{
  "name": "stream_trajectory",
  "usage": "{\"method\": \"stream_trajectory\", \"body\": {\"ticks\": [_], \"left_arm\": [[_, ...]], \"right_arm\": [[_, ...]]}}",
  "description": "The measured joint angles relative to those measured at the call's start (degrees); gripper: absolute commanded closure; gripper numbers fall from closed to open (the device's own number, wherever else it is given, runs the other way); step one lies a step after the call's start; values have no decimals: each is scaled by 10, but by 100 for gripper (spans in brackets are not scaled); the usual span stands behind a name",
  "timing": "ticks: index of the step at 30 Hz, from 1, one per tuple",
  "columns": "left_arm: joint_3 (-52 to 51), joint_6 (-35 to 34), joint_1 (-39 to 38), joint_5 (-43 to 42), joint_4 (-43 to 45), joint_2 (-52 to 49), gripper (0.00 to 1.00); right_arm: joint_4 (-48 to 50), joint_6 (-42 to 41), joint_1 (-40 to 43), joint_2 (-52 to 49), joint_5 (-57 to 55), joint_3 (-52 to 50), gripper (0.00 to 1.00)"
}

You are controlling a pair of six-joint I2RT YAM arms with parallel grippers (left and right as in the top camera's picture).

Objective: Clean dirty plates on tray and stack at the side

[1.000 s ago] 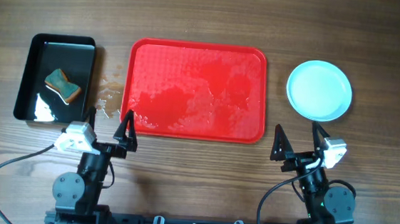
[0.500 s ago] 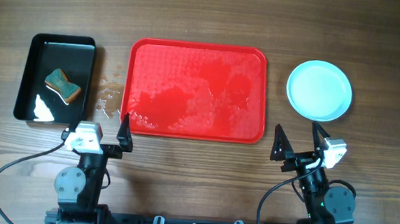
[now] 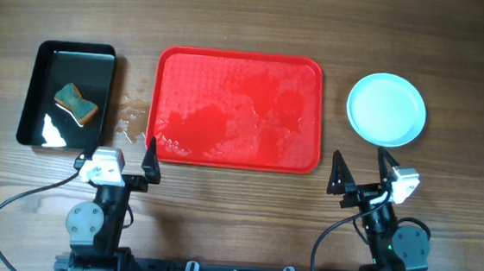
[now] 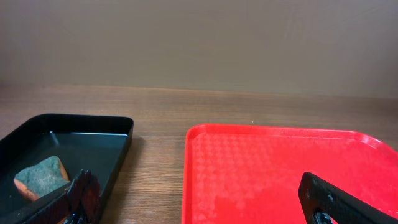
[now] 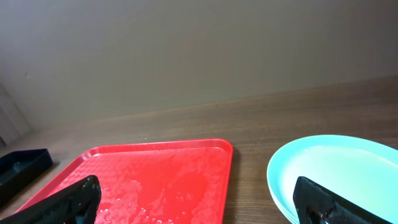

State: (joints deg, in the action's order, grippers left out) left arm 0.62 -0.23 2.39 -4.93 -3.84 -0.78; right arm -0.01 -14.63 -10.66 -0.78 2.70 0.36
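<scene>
The red tray [image 3: 239,109] lies at the table's middle, wet and with no plates on it; it also shows in the left wrist view [image 4: 280,168] and the right wrist view [image 5: 155,174]. The pale blue plates [image 3: 386,109] sit stacked on the table to the tray's right, also in the right wrist view [image 5: 336,168]; the top plate looks clean. My left gripper [image 3: 128,152] is open and empty in front of the tray's front left corner. My right gripper [image 3: 360,169] is open and empty in front of the plate stack.
A black tray [image 3: 68,96] with water and a green-and-orange sponge [image 3: 76,103] stands left of the red tray; it shows in the left wrist view [image 4: 74,149] too. Water drops [image 3: 131,118] lie on the wood between the two trays.
My left gripper has sunk a little and twisted over the past second, then held still. The right arm, plates and trays have not moved.
</scene>
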Motion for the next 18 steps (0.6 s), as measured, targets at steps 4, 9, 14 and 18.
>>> {"method": "stream_trajectory", "body": {"ticks": [4,9,14,18], "left_arm": [[0,0,0,0,0,0,0],[0,0,0,0,0,0,0],[0,0,0,0,0,0,0],[0,0,0,0,0,0,0]], "right_arm": [[0,0,0,0,0,0,0],[0,0,0,0,0,0,0],[0,9,0,0,-1,0,0],[0,37,0,0,-3,0,0]]}}
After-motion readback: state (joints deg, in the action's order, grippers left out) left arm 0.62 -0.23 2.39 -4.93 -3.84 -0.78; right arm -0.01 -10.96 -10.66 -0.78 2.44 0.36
